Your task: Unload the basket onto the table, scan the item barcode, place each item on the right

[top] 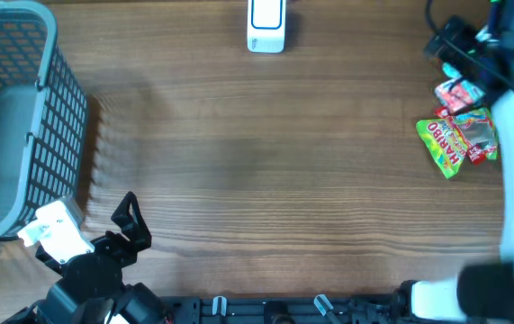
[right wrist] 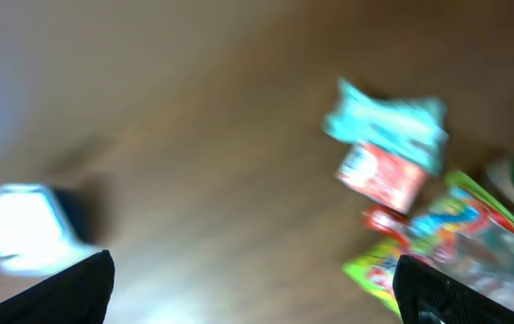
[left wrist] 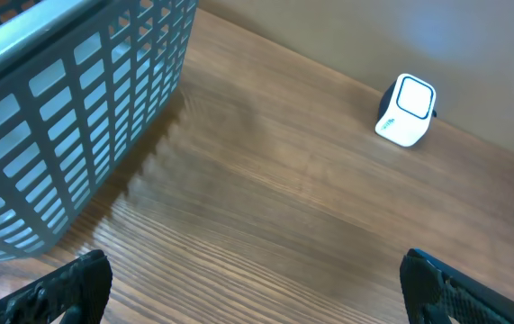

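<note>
Hanging wide open, the right pincer (right wrist: 252,283) grips nothing. Its view's pretty blurry, but the snack packs (right wrist: 381,175) lie on the table (right wrist: 193,108) just ahead of it, over toward its right finger, with the Haribo bag (top: 450,144) in the bunch. The scanner (right wrist: 22,225) sits ahead on its left finger's side, well apart from the packs. The left pincer (left wrist: 257,274) is spread open and empty too, with the basket (left wrist: 58,135) close ahead on its left and the scanner far ahead to its right.
</note>
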